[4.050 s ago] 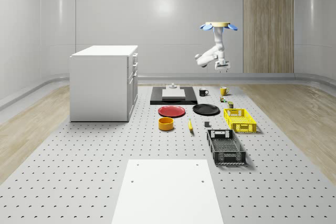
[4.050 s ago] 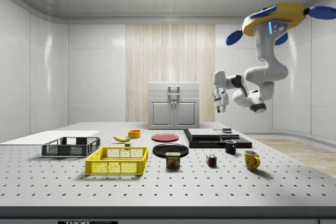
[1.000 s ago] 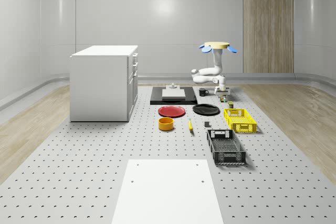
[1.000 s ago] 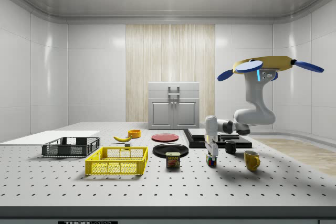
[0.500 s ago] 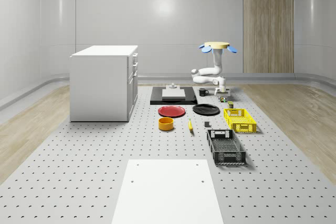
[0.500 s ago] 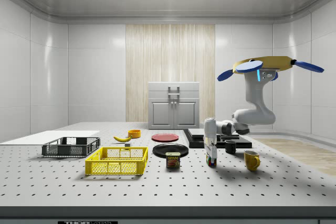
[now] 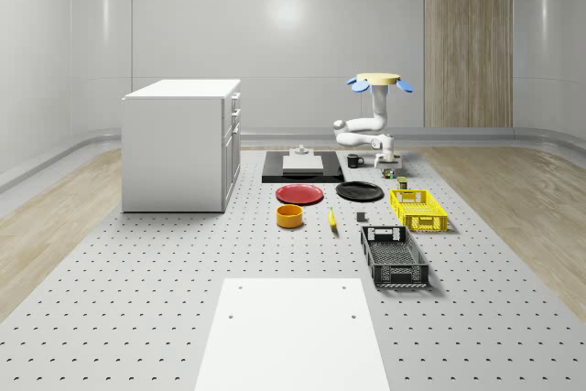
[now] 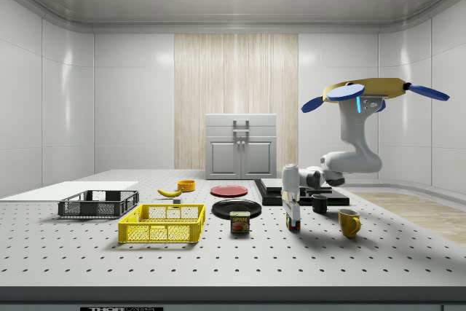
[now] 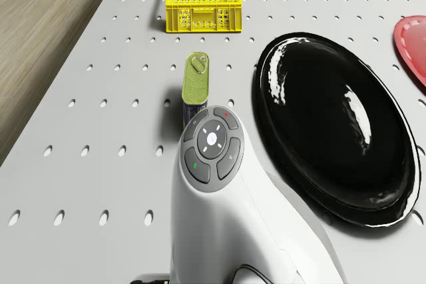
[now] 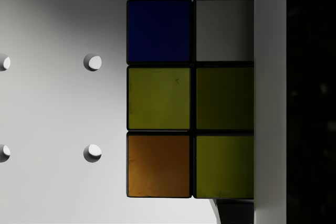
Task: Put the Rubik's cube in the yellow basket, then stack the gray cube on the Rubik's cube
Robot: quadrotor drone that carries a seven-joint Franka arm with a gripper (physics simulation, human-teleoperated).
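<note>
My drone body (image 8: 373,89) is a flat yellow disc with blue rotor blades (image 8: 321,103) and a small lit blue panel on its side. My arm (image 8: 355,145) is glossy white with rounded segments and dark joint bands. My wrist cap (image 9: 212,144) is white, bearing a round button pad with small red and green marks.

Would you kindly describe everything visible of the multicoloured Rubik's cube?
The multicoloured Rubik's cube sits on the grey perforated table, between the Spam tin and the yellow mug in the side view. Its upper face, seen by the wrist camera, shows blue, white, yellow-green and orange glossy stickers edged in black. The gripper hangs directly over it, with the drone hovering above the table.
</note>
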